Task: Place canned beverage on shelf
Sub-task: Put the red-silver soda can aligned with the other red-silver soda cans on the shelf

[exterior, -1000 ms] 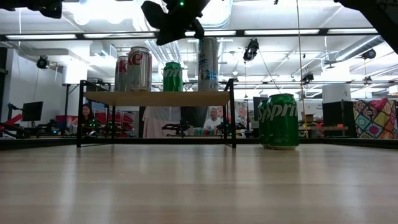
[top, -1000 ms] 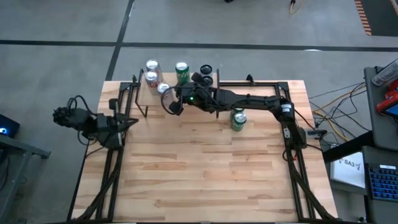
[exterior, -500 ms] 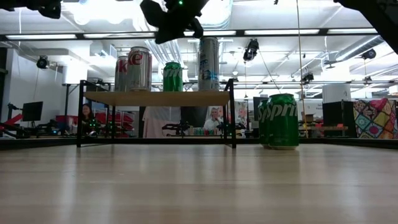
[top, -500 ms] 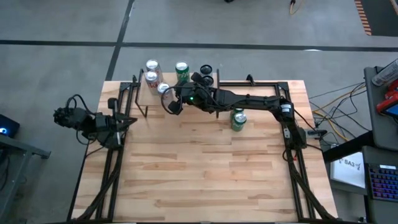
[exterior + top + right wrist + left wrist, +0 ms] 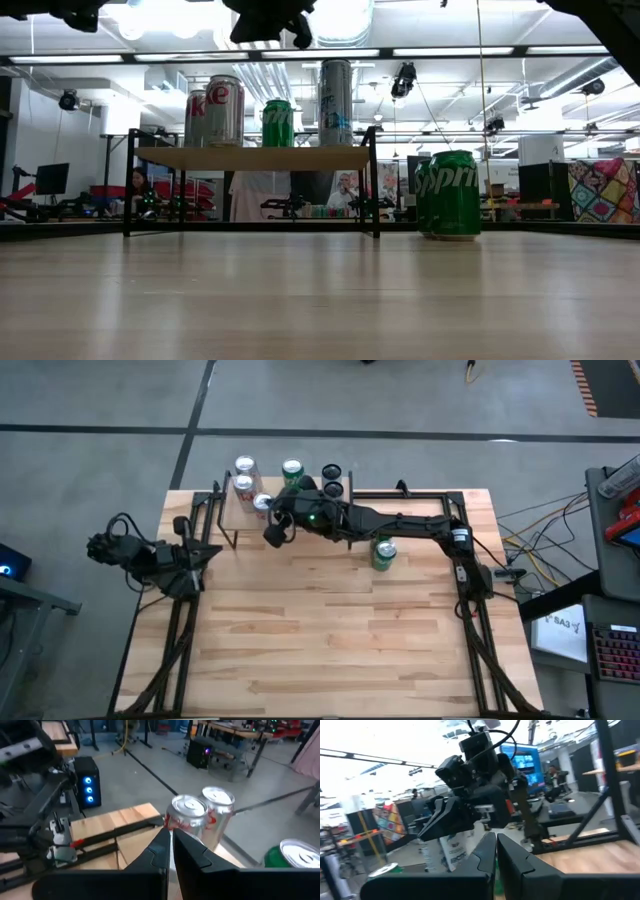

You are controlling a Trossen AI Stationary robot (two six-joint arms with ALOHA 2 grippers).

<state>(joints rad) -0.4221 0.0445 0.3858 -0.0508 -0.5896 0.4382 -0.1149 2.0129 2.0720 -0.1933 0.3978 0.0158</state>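
Note:
The shelf (image 5: 255, 158) stands at the table's far left and bears several upright cans on their bases: three silver Coke cans (image 5: 225, 110), a green can (image 5: 277, 123) and two tall silver cans (image 5: 335, 102). My right gripper (image 5: 270, 534) hangs shut and empty above the shelf's near side, with the Coke cans (image 5: 190, 817) just beyond its fingertips (image 5: 170, 837). A green Sprite can (image 5: 383, 552) stands on the table right of the shelf. My left gripper (image 5: 496, 842) waits shut at the table's left edge (image 5: 205, 557).
In the low view a second green can (image 5: 424, 190) stands just behind the Sprite can (image 5: 456, 193). Black frame rails (image 5: 480, 620) run along both table sides. The near half of the wooden tabletop (image 5: 330, 650) holds nothing.
My right gripper, shut all the while, has risen from beside a tall can's top and tipped its fingers upward, drifting slightly toward the table's left. The cans on the shelf have stayed put.

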